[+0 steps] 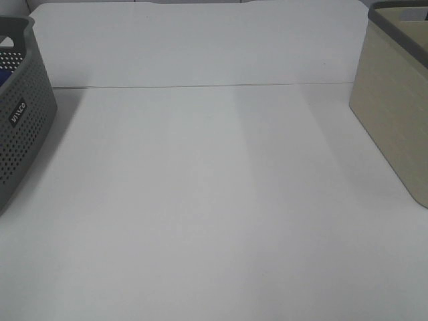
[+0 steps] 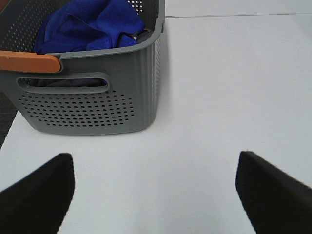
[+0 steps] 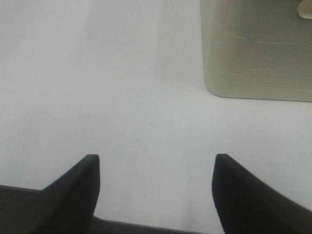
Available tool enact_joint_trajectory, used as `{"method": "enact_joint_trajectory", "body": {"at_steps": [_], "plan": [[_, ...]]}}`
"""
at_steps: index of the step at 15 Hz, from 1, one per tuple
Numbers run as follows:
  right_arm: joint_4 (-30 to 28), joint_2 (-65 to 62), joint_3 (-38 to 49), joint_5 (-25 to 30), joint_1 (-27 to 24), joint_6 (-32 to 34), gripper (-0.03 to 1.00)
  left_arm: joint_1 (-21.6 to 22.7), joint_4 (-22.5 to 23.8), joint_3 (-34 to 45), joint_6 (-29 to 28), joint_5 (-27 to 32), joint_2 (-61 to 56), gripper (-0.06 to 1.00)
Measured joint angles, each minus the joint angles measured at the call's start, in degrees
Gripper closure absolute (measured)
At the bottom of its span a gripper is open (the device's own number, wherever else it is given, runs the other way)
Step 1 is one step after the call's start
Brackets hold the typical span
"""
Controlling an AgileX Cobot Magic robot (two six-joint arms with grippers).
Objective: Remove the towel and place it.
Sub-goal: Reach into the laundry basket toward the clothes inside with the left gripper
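Observation:
The royal-blue towel (image 2: 90, 24) lies bunched inside the grey perforated basket (image 2: 87, 105) in the left wrist view. In the exterior high view only a sliver of blue (image 1: 3, 77) shows inside that basket (image 1: 23, 127) at the left edge. My left gripper (image 2: 156, 187) is open and empty, hovering over the white table a short way in front of the grey basket. My right gripper (image 3: 156, 187) is open and empty over the table, near the beige basket (image 3: 256, 48). Neither arm shows in the exterior high view.
The beige basket (image 1: 394, 107) with a grey rim stands at the right edge of the white table (image 1: 214, 200). An orange handle (image 2: 29, 62) sits on the grey basket's near rim. A seam (image 1: 200, 86) crosses the table at the back.

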Motion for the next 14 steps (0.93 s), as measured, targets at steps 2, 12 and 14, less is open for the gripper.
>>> {"method": "enact_joint_trajectory", "body": {"at_steps": [2, 12, 14], "plan": [[0.00, 0.00, 0.00, 0.00, 0.00, 0.00, 0.31, -0.40, 0.11, 0.00, -0.80, 0.00, 0.00, 0.11], [0.00, 0.00, 0.00, 0.00, 0.00, 0.00, 0.31, -3.95, 0.11, 0.00, -1.43, 0.00, 0.00, 0.11], [0.00, 0.00, 0.00, 0.00, 0.00, 0.00, 0.31, -3.95, 0.11, 0.00, -1.49, 0.00, 0.00, 0.11]]}}
